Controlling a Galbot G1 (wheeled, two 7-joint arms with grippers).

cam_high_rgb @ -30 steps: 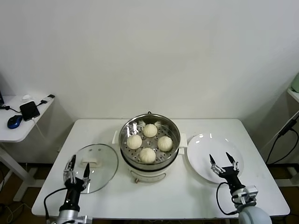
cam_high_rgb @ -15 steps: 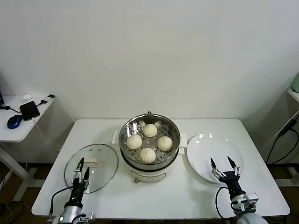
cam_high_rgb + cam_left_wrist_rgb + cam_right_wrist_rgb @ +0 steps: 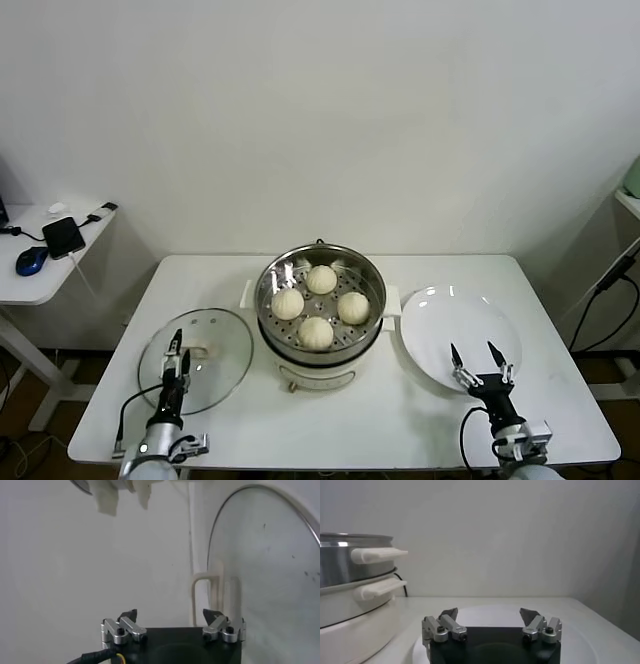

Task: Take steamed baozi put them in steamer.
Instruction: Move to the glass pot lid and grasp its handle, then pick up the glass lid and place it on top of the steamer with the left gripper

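Note:
Several cream-white steamed baozi [image 3: 316,332] lie on the perforated tray inside the shiny steamer [image 3: 269,318] at the table's middle. In the right wrist view the steamer [image 3: 350,555] rises beside the plate. My left gripper [image 3: 180,350] hovers open over the near part of the glass lid [image 3: 222,345], left of the steamer, with nothing between its fingers [image 3: 169,614]. On the other side, my right gripper [image 3: 474,352] stands open and holds nothing above the near edge of the white plate [image 3: 460,315]; its wrist view shows the same gap [image 3: 489,612].
The glass lid [image 3: 265,555] lies flat with its white handle [image 3: 215,590] up. The white plate [image 3: 577,637] carries nothing. A side table [image 3: 40,285] at far left holds a phone [image 3: 63,237] and a mouse [image 3: 31,260]. Cables hang at far right.
The right arm has drawn back toward the table's front edge and sunk lower in the head view. The left gripper has shifted slightly right over the lid. Baozi and steamer are unmoved.

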